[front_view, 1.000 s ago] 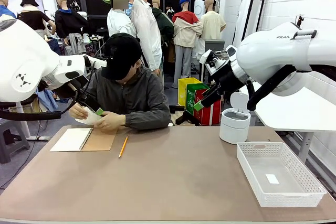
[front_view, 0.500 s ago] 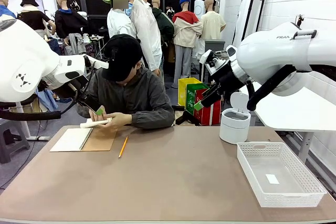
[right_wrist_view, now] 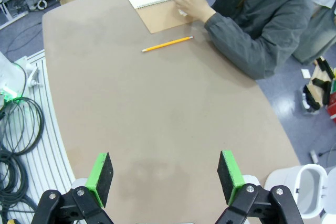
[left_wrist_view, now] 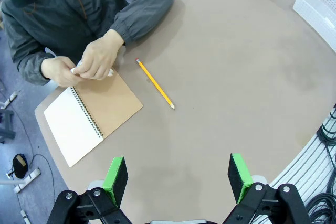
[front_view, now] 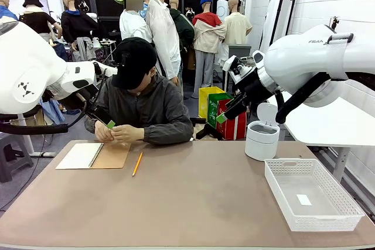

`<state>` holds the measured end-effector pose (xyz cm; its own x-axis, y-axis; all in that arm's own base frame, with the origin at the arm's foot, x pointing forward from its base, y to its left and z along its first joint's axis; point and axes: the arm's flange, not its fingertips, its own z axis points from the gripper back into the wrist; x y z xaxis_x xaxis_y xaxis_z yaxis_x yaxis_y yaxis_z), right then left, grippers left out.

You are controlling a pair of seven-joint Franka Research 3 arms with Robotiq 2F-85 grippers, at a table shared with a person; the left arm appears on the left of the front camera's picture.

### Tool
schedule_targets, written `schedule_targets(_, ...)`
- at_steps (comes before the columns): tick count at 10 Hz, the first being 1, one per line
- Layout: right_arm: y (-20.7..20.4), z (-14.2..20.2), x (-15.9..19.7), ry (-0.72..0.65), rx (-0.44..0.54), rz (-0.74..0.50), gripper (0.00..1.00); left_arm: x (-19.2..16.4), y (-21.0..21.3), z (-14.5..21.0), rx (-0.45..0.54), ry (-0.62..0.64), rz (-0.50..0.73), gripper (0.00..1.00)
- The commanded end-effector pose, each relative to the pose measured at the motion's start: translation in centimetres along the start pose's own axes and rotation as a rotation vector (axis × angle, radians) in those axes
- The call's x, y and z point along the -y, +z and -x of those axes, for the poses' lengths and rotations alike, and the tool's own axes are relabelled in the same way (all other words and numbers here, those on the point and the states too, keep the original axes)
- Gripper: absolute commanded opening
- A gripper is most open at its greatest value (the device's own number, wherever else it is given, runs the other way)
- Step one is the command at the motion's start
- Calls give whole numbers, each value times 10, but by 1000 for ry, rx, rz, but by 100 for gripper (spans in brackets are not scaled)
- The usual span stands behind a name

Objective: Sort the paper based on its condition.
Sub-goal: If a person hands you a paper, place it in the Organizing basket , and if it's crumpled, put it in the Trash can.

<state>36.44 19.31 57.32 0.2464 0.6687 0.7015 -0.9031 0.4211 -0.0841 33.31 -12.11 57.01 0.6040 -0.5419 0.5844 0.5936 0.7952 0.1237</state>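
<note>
Hovering high above the table [front_view: 193,203], the left gripper [left_wrist_view: 178,174] had its jaws spread wide with nothing between them, the green pads facing each other across bare tabletop. The right gripper [right_wrist_view: 164,174] hung the same way, jaws apart and empty. The paper [left_wrist_view: 76,69] was at the far side, bunched between the person's hands [left_wrist_view: 97,59] so that small white bits showed, right over the far edge of the notebook [left_wrist_view: 86,121]. The notebook lay open, a white page beside its brown cover. A pencil [left_wrist_view: 155,84] lay near it, apart from the cover. Toward the table's right side stood a white basket [front_view: 316,222] with a small tag [front_view: 303,199] inside, and behind it a white bin [front_view: 262,139].
</note>
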Motion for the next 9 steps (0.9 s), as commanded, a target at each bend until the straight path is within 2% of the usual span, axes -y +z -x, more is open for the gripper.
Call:
schedule_targets(1, 0, -1, 0, -1, -2, 2, 100, -1, 0, 0, -2, 0, -1, 100)
schedule_targets(9, 0, -1, 0, -1, -2, 2, 100, -1, 0, 0, -2, 0, -1, 100)
